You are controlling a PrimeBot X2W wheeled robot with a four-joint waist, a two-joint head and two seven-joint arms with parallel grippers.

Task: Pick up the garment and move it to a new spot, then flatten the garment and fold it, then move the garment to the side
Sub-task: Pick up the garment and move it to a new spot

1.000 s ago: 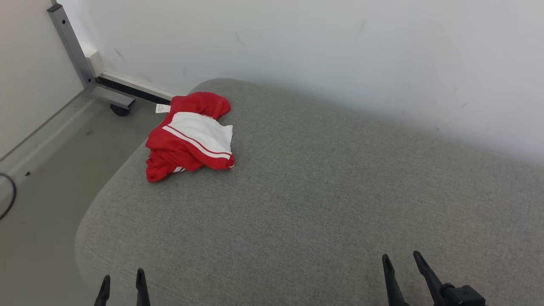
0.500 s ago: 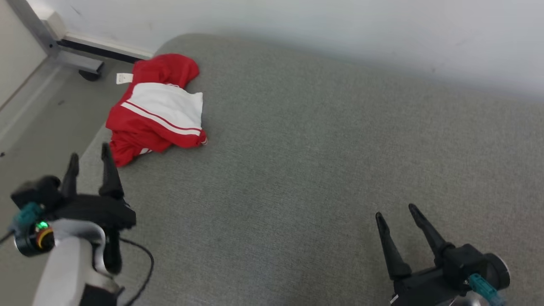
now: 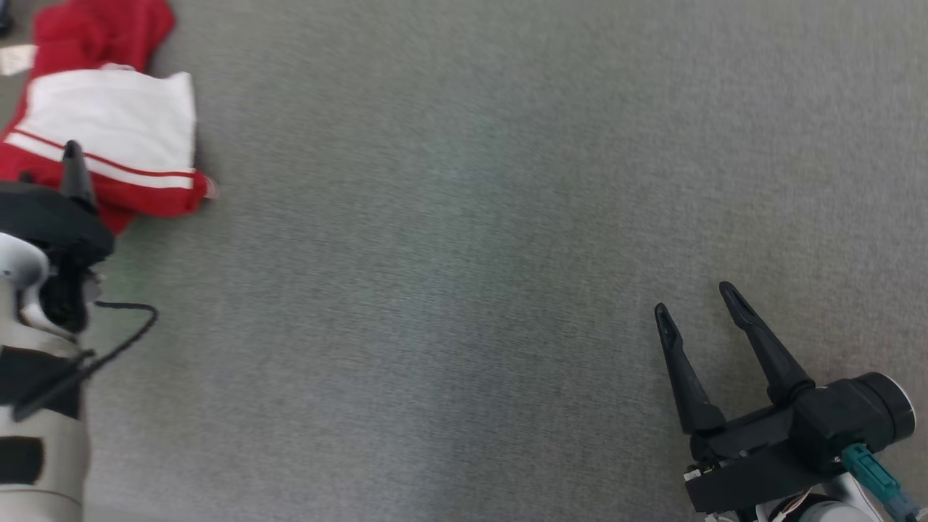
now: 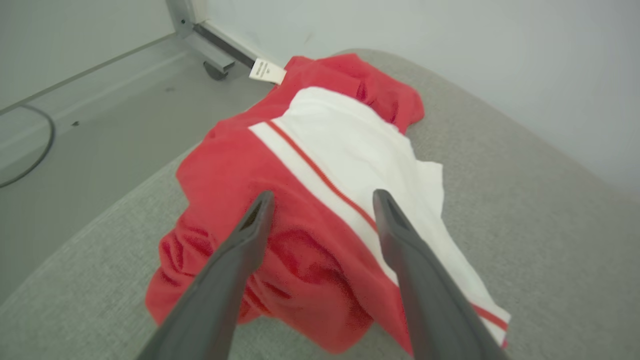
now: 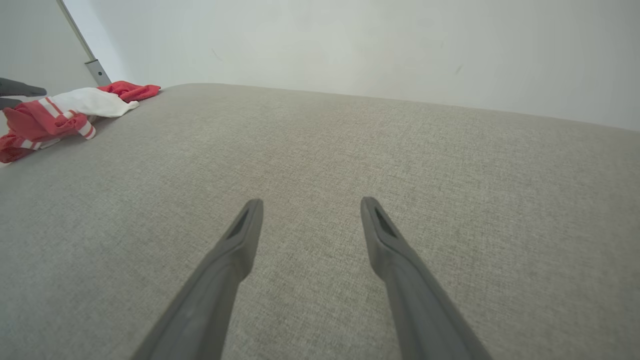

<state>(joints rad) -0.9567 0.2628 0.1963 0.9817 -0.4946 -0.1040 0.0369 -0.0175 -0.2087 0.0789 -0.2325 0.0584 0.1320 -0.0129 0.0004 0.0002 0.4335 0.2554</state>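
The garment (image 3: 109,138) is a crumpled red and white jacket with red stripes, lying at the far left corner of the grey cushioned surface (image 3: 464,254). A white tag (image 4: 267,71) sticks out at its far end. My left gripper (image 4: 320,200) is open and hovers just above the garment's red near part (image 4: 300,260), with nothing between its fingers. One left fingertip (image 3: 72,156) shows over the cloth in the head view. My right gripper (image 3: 696,308) is open over bare grey fabric at the lower right, far from the garment (image 5: 65,112).
The cushion's rounded left edge (image 4: 100,215) drops to a grey floor with a dark cable (image 4: 35,160). A metal frame leg on a caster (image 4: 215,70) stands by the white wall (image 5: 350,45) behind the surface. Wide bare fabric lies between the grippers.
The head camera has tilted down and closer, so the wall and floor left the head view. My left arm has reached forward up to the garment. My right gripper has edged forward.
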